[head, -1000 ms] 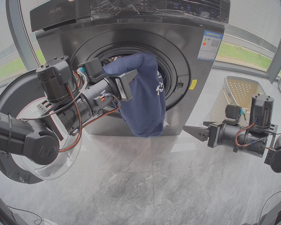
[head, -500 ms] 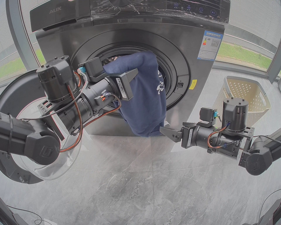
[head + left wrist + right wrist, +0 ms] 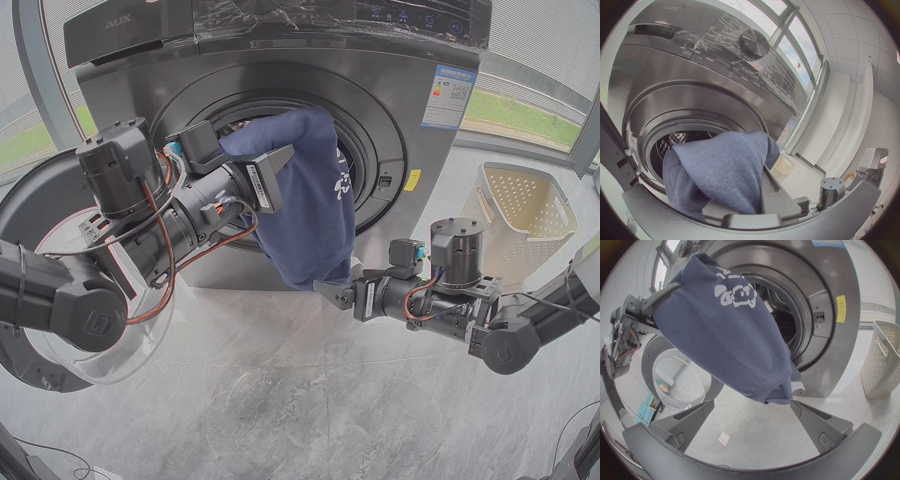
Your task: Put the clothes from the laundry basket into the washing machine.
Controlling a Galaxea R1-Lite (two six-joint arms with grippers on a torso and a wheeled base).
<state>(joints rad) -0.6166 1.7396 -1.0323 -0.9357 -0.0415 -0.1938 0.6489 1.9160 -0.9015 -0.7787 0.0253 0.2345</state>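
Clamping the shirt (image 3: pixel 312 206), left hand (image 3: pixel 275 172) faces the drum (image 3: pixel 784 318); right hand (image 3: pixel 751 407) sits open below it.

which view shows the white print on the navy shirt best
The right wrist view: the white print faces it openly, high on the navy shirt. The head view catches only a narrow strip of it; the left wrist view shows plain fabric.

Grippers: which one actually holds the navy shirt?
The left gripper, clamped on the navy shirt; the right gripper is open just under its hem.
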